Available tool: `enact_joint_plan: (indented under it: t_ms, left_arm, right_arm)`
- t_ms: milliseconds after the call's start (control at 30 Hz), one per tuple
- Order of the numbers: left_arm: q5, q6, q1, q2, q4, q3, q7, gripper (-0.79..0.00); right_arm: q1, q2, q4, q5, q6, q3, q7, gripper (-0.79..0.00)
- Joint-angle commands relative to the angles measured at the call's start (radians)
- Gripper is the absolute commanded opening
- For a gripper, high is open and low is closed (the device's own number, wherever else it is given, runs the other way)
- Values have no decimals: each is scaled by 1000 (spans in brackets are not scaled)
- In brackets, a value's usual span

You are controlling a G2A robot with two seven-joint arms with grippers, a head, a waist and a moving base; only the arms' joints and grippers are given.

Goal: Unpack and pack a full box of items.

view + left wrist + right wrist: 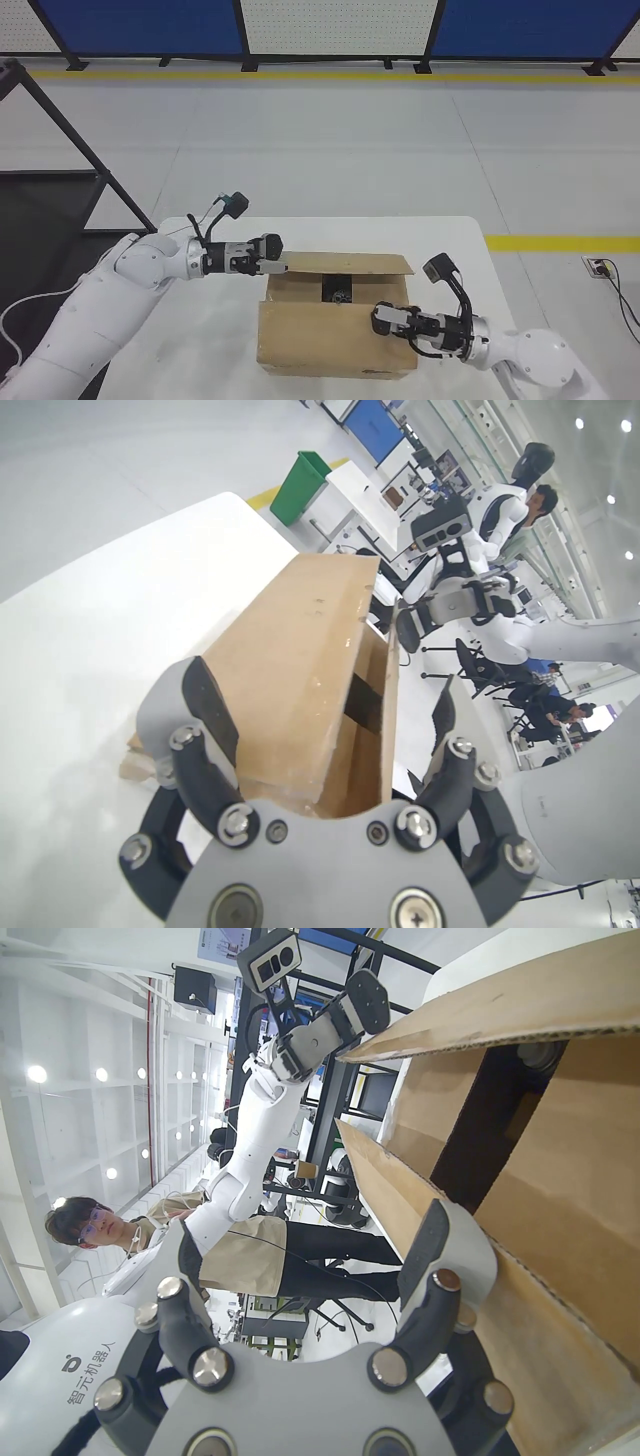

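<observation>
Cardboard box [330,345] sat near-centre on the white bench [225,330], far flap [345,264] open. Left jaws were spread wide at that flap's left end. Right jaws were spread wide against the box's right side, holding nothing.

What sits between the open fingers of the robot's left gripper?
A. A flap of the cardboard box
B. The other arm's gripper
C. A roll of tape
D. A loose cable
A: in the left wrist view the left gripper has its fingers spread, with a flap of the cardboard box in the gap between them.
</observation>
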Motion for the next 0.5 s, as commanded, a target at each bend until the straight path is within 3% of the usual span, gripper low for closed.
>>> enact_joint_plan:
  t_ms: [0,200,467]
  left_arm:
    - [-28,10,3,16,-32,9,-9,0]
    - [-74,54,-2,49,-86,51,-54,0]
    - [-99,81,-28,62,-103,118,-81,0]
  right_arm:
    - [6,-2,11,10,12,-2,-10,0]
    - [39,-7,54,43,27,-7,-15,0]
    - [64,-5,97,28,14,4,16,0]
